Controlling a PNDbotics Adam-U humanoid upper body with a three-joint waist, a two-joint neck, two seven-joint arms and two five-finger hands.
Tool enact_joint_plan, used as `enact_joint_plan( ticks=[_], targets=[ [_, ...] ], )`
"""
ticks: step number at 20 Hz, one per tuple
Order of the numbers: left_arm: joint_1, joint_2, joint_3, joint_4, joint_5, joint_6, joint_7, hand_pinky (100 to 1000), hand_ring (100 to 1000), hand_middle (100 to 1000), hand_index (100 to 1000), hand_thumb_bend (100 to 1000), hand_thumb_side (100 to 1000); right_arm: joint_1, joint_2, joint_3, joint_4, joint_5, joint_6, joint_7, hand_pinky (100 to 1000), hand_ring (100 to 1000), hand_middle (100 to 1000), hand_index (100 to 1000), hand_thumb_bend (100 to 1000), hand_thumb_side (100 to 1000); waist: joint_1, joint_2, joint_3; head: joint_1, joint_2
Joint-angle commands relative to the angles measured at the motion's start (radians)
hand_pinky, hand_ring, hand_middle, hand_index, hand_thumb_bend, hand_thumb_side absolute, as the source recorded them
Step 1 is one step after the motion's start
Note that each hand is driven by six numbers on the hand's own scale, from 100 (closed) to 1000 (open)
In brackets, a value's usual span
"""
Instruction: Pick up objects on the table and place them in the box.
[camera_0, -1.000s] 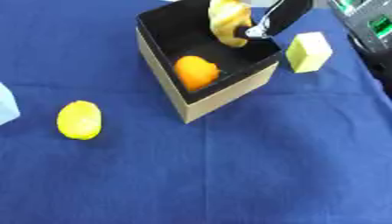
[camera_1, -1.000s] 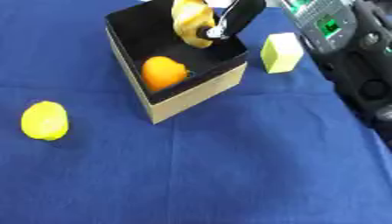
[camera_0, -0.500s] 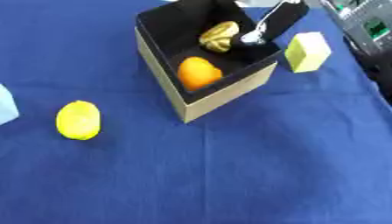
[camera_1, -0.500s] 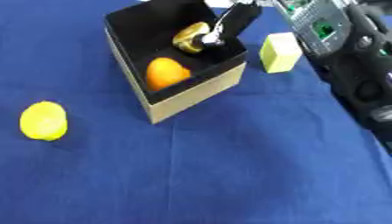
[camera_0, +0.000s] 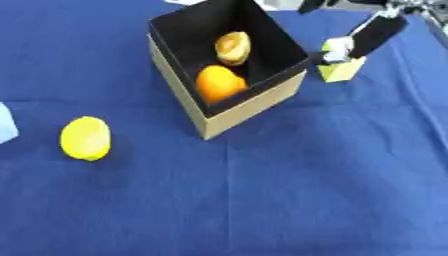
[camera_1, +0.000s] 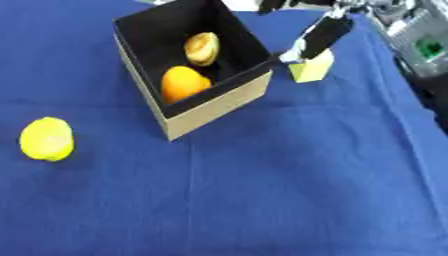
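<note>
Blue cloth covers the table (camera_0: 289, 190); the box (camera_0: 229, 116) sits far centre, holding an orange (camera_0: 219, 83) and a tan round item (camera_0: 233, 47). Lemon (camera_0: 86, 138) lies near left. Right hand (camera_0: 372, 34) hangs over a yellow-green block (camera_1: 312, 67) right of the box, fingers straight, released.

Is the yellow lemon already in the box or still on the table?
Still out. The lemon lies on the blue table, left of the box.

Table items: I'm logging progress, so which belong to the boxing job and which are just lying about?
Job: box, holding orange and tan round item; lemon; yellow block; pale blue object; right hand.
Lying about: blue cloth.
</note>
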Motion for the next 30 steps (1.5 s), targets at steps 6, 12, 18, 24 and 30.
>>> enact_joint_plan(
  ticks=[6, 12, 18, 24, 30],
  targets=[
    [-0.012, 0.029, 0.005, -0.019, -0.007, -0.003, -0.001, 747, 717, 648, 827, 269, 650, 0.067, -0.112, -0.058, -0.07, -0.033, 0.021, -0.021, 869, 875, 805, 852, 513, 235, 0.013, -0.017, 0.008, 0.005, -0.01],
    [-0.011, 0.025, 0.005, -0.019, -0.01, -0.005, -0.002, 747, 718, 648, 828, 267, 654, 0.062, -0.105, -0.075, -0.018, 0.005, 0.014, -0.05, 873, 884, 814, 866, 539, 189, 0.012, -0.003, 0.027, -0.002, -0.027],
    [-0.015, 0.025, 0.003, -0.019, -0.014, -0.006, -0.004, 747, 718, 648, 828, 263, 658, 0.073, -0.108, -0.1, 0.051, 0.071, -0.001, -0.076, 881, 889, 821, 866, 550, 174, 0.004, 0.015, 0.048, -0.011, -0.045],
    [-0.02, 0.023, 0.001, -0.019, -0.019, -0.008, -0.006, 748, 718, 647, 828, 260, 661, 0.077, -0.103, -0.125, 0.108, 0.113, -0.014, -0.104, 880, 891, 823, 867, 546, 163, 0.0, 0.037, 0.068, -0.017, -0.06],
    [-0.027, 0.023, -0.003, -0.019, -0.021, -0.011, -0.01, 748, 719, 647, 828, 256, 664, 0.075, -0.093, -0.135, 0.145, 0.122, -0.02, -0.116, 878, 892, 825, 868, 542, 154, -0.002, 0.06, 0.094, -0.03, -0.082]
  ],
)
